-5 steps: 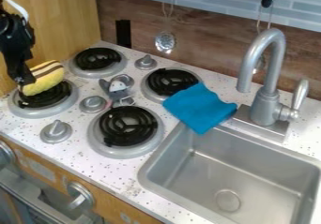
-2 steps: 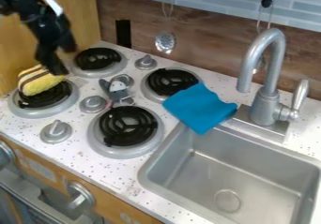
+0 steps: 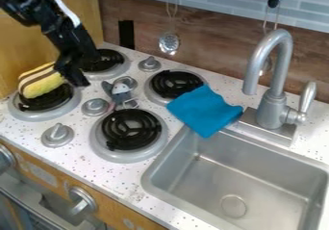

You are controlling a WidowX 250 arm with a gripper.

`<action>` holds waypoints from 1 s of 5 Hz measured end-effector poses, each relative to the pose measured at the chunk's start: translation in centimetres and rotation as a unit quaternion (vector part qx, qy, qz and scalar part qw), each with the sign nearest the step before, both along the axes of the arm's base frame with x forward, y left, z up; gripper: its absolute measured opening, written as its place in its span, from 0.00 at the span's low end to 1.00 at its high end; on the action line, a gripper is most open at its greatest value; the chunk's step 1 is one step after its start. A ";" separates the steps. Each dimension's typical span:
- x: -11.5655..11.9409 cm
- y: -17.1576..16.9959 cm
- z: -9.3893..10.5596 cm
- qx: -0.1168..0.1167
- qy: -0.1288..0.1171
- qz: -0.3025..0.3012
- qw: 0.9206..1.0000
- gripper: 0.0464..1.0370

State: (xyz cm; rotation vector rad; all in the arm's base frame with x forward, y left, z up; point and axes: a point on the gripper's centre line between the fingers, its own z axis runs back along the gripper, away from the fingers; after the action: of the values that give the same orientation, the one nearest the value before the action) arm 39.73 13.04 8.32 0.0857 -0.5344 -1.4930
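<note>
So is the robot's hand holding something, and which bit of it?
No, it looks like nothing is being held. The hand is right beside the yellow striped toy, which sits on a stove burner.

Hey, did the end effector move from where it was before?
Yes! The end effector moved sideways, closer to the tap.
</note>
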 end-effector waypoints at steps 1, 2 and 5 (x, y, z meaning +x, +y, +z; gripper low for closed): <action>1.7 -0.6 -1.2 -0.006 0.000 -0.013 1.000 0.97; 2.8 -0.6 -2.3 -0.014 0.009 -0.015 1.000 0.97; 5.3 -3.3 -5.4 -0.032 0.031 -0.044 0.998 0.93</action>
State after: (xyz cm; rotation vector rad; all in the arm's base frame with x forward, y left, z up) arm 45.01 9.71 2.91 -0.0358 -0.5411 -1.5580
